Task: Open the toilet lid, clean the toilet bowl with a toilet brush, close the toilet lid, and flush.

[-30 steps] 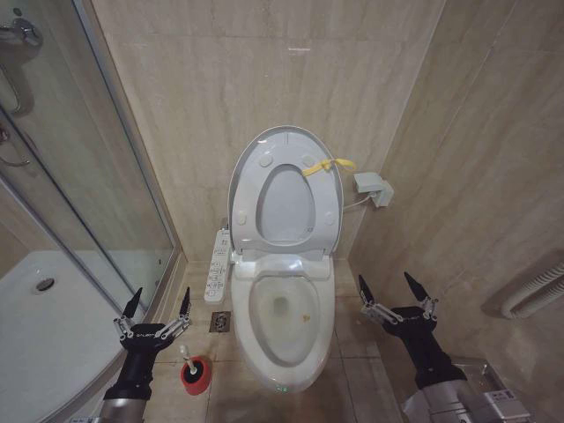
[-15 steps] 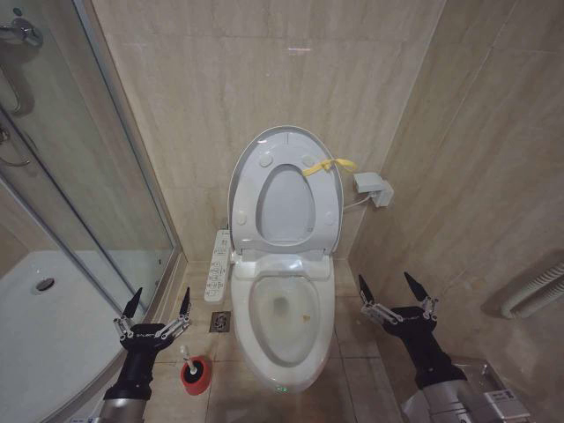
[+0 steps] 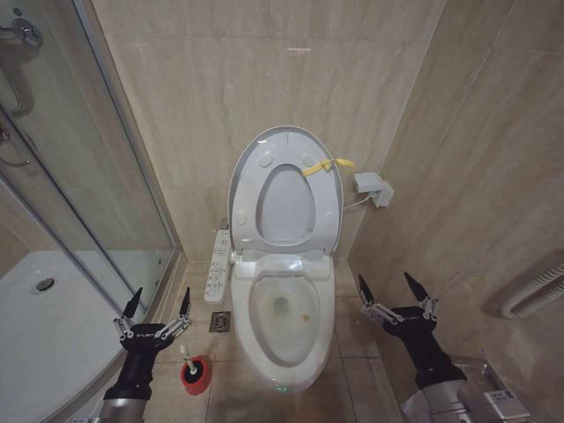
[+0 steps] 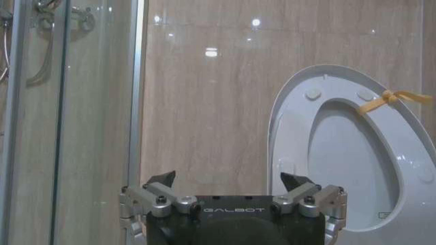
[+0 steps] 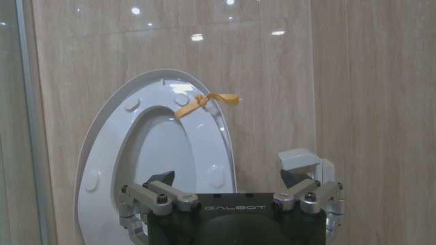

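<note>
Standing upright against the beige tiled wall [image 3: 264, 79], the toilet lid [image 3: 285, 189] is a glossy white oval with the seat ring folded up inside it and a yellow strap [image 3: 328, 166] knotted at its edge; it lies ahead of both sets of jaws and between them. Below it the toilet bowl [image 3: 284, 315] lies open, white and elongated, with a wide smooth rim, water at the bottom and a small yellowish spot on the inner wall. Beyond the left gripper's outer side, a glass shower enclosure [image 3: 79, 176] and its white tray [image 3: 44, 326] are cut off by the picture's edge. A white control panel [image 3: 217, 264] hangs beside the bowl ahead of the left gripper [image 3: 159, 305], whose jaws are spread wide and hold nothing. The right gripper [image 3: 389, 288] hovers on the bowl's other side, jaws likewise spread and empty, with a small white wall box [image 3: 374, 189] ahead of it. Just beside the left gripper's inner finger, the toilet brush [image 3: 188, 357] stands in its red holder [image 3: 196, 374]; its bristle head is hidden in the cup.
</note>
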You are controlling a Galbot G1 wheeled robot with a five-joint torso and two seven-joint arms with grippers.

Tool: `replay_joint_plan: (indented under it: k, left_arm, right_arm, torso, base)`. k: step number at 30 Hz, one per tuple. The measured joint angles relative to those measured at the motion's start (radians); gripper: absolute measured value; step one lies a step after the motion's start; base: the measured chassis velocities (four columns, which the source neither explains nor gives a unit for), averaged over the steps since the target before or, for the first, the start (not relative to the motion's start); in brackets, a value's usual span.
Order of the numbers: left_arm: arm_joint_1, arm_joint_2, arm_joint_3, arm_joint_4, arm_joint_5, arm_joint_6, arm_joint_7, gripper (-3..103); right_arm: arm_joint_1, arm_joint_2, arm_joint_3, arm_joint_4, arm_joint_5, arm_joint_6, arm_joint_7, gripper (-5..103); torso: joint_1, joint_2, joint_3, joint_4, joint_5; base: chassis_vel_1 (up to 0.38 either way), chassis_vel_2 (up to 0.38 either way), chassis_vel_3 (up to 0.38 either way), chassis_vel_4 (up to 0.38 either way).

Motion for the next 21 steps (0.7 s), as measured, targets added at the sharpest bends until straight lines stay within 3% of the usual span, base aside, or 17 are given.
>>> replay_joint_plan:
  k: [21]
  left_arm:
    - [0.000, 0.000, 0.000, 0.000, 0.000, 0.000, 0.000, 100]
  right_arm:
    - [0.000, 0.000, 0.000, 0.000, 0.000, 0.000, 0.000, 100]
  torso:
    - [0.000, 0.000, 0.000, 0.0000, 0.0000]
  base:
    - [0.000, 0.000, 0.000, 0.000]
